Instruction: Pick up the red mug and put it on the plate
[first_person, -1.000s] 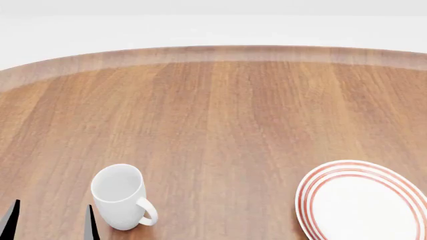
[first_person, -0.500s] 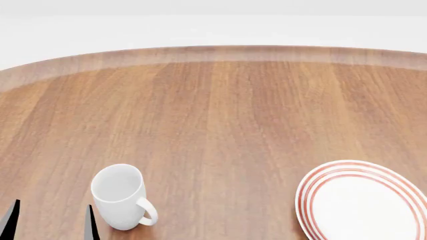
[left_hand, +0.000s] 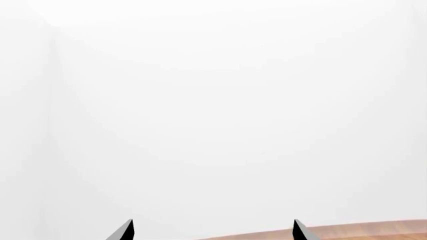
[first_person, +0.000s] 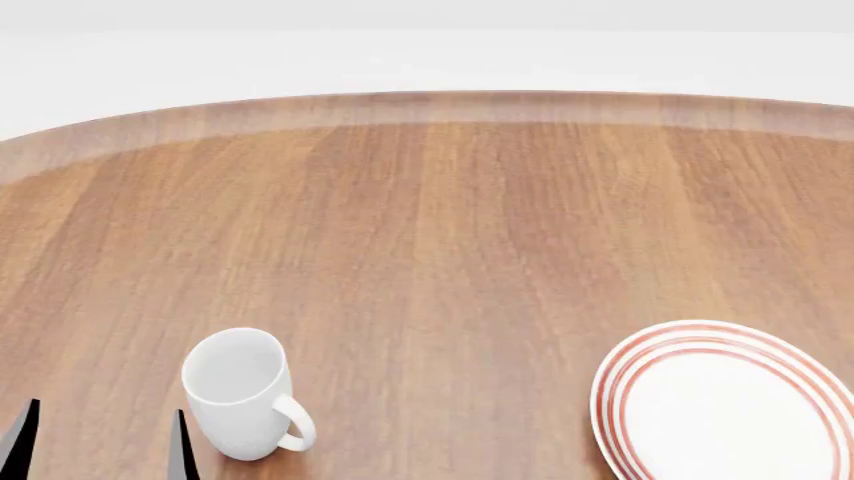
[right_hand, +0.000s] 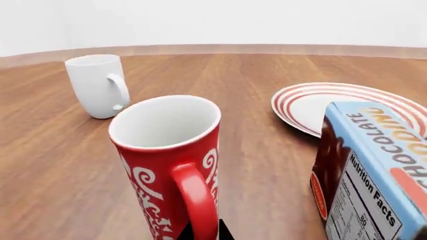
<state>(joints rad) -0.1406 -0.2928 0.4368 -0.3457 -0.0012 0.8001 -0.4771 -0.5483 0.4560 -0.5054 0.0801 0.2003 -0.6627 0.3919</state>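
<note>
Beside the plate (right_hand: 333, 107) on the desk (first_person: 441, 250): one red mug (right_hand: 170, 160), one white mug (first_person: 243, 392), one chocolate carton (right_hand: 373, 170); left gripper (first_person: 100, 440) spread wide, empty; right gripper closed on the red mug's handle.

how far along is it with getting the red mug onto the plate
Only the grasp looks done yet. The red mug stands upright on the table, apart from the plate, which holds nothing. In hand: the right wrist camera sits close behind the mug's handle, and that arm's jaws are closed around the handle, though barely visible. The left gripper is open, beside the white mug. Left: lift, carry, set down.
</note>
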